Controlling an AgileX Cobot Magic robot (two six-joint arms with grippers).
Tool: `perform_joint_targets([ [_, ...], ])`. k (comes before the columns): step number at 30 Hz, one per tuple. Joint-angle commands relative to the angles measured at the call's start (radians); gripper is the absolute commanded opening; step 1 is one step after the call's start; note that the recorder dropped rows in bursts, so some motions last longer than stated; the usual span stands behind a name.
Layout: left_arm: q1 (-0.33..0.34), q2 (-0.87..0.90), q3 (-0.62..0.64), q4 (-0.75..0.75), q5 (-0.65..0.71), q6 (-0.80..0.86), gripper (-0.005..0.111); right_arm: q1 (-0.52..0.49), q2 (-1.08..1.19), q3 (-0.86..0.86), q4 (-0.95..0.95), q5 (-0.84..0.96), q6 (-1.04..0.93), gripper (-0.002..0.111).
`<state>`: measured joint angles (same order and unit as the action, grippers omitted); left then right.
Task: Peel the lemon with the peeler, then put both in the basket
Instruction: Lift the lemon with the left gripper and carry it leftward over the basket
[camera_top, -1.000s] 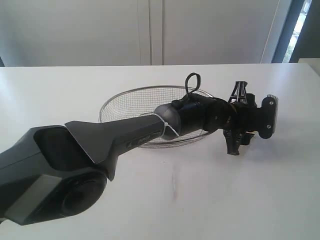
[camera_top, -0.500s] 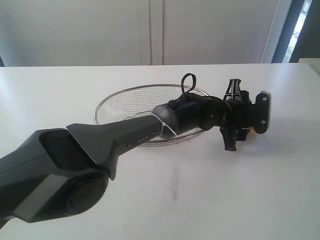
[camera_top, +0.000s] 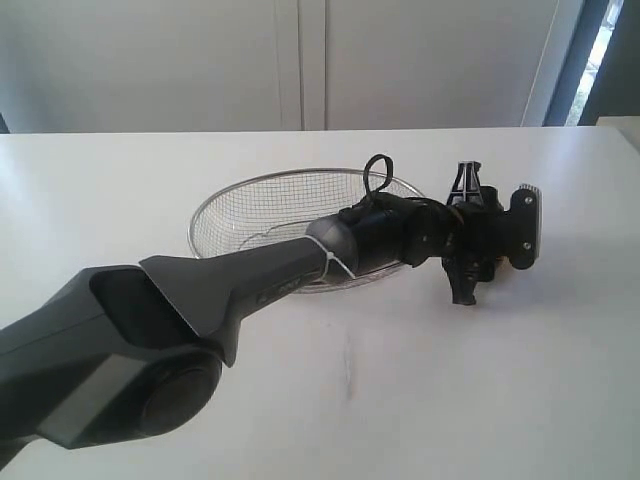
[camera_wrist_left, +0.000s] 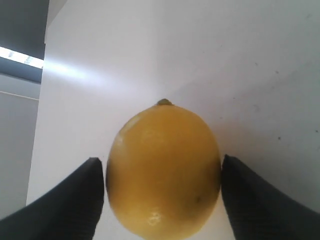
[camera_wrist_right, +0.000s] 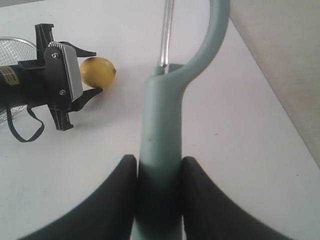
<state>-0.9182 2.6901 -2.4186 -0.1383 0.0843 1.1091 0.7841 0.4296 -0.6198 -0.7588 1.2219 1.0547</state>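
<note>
The lemon (camera_wrist_left: 165, 170) lies on the white table with its nub pointing away from the left wrist. My left gripper (camera_wrist_left: 160, 165) straddles it, open, one finger (camera_wrist_left: 75, 200) showing a sliver of gap and the other close against the skin. The right wrist view shows the same lemon (camera_wrist_right: 98, 71) between the left gripper's (camera_wrist_right: 92, 72) fingers, beside the basket (camera_wrist_right: 10, 45). My right gripper (camera_wrist_right: 159, 172) is shut on the pale teal handle of the peeler (camera_wrist_right: 160, 130), whose metal blade points away above the table. In the exterior view the left gripper (camera_top: 490, 245) sits just right of the basket (camera_top: 230, 205).
The left arm (camera_top: 250, 280) stretches from the lower left across the front of the wire basket. A loose black cable (camera_top: 378, 170) loops up from its wrist. The table's right edge (camera_wrist_right: 280, 100) runs close beside the peeler.
The left gripper has shifted slightly left and down around the lemon, and its jaws have begun to narrow. The right gripper holds the peeler as before.
</note>
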Motion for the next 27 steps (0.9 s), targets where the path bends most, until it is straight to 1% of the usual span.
perform_joint_targets([
  [1,-0.003,0.004,-0.004,-0.01,0.009,0.029,0.048,-0.008,-0.006,-0.008,-0.038,-0.001,-0.006,0.0],
  [5,-0.005,-0.005,-0.004,-0.01,-0.007,0.03,0.011,-0.008,-0.006,-0.008,-0.04,-0.001,-0.006,0.0],
  [7,-0.012,-0.015,-0.004,0.001,-0.009,0.03,0.0,-0.008,-0.006,-0.006,-0.042,-0.001,-0.006,0.0],
  [13,-0.031,-0.058,-0.004,0.006,0.0,0.032,0.0,-0.008,-0.006,0.014,-0.056,-0.001,0.004,0.0],
  [15,-0.036,-0.073,-0.004,0.006,0.042,0.03,0.0,-0.008,-0.009,0.015,-0.056,-0.001,0.006,0.0],
  [19,-0.044,-0.118,-0.004,0.006,0.169,0.007,0.0,-0.008,-0.008,0.015,-0.063,-0.001,0.006,0.0],
  [22,-0.044,-0.154,-0.004,0.02,0.215,-0.081,0.0,-0.008,-0.008,0.015,-0.065,-0.001,0.006,0.0],
  [23,-0.044,-0.167,-0.004,0.043,0.234,-0.133,0.0,-0.008,-0.008,0.015,-0.067,-0.001,0.006,0.0],
  [27,-0.044,-0.217,-0.004,0.221,0.373,-0.377,0.0,-0.008,-0.008,0.015,-0.072,-0.001,0.006,0.0],
])
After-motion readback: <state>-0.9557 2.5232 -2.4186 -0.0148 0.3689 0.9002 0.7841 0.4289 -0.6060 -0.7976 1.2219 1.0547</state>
